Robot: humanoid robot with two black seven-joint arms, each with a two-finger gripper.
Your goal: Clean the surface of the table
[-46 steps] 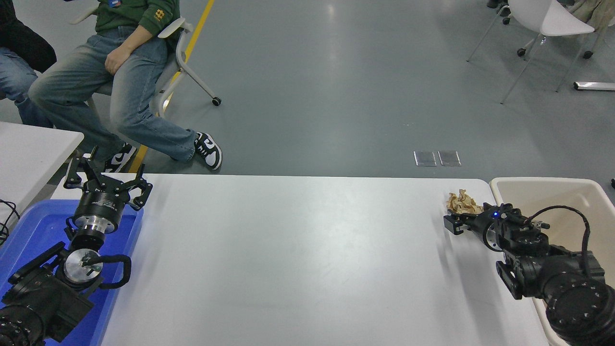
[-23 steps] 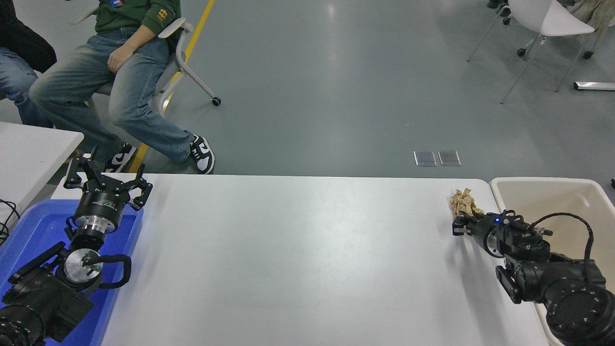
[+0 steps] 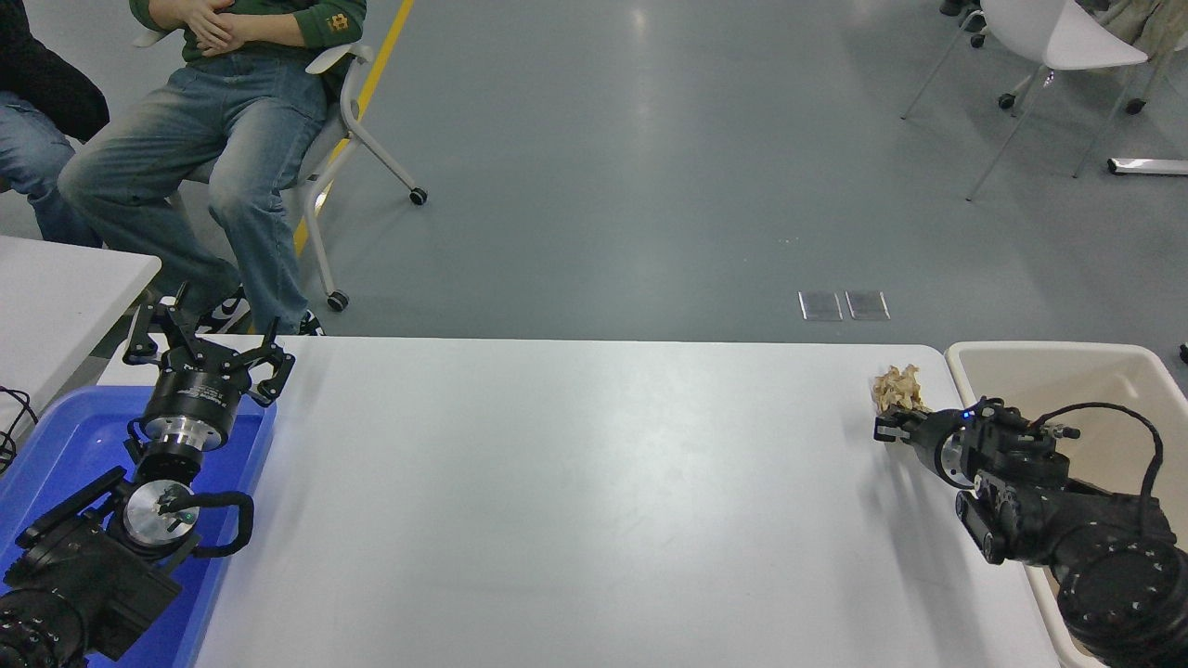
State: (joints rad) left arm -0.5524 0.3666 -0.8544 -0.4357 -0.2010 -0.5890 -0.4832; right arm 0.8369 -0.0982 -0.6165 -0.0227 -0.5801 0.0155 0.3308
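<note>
1. White-grey table surface [image 3: 575, 482], head view: fills the lower centre of the frame; bare except for one crumpled brown paper wad [image 3: 897, 387] at its upper-right corner.
2. Right gripper [image 3: 889, 429]: at the wad's lower edge; grip cannot be told.
3. Beige bin [image 3: 1049, 357]: far right, just beside the table.
4. Left gripper [image 3: 206, 345]: parked lower left over the blue tray [image 3: 56, 436], fingers spread.
5. Status: judged nearly done; the wad is left to bin.
</note>
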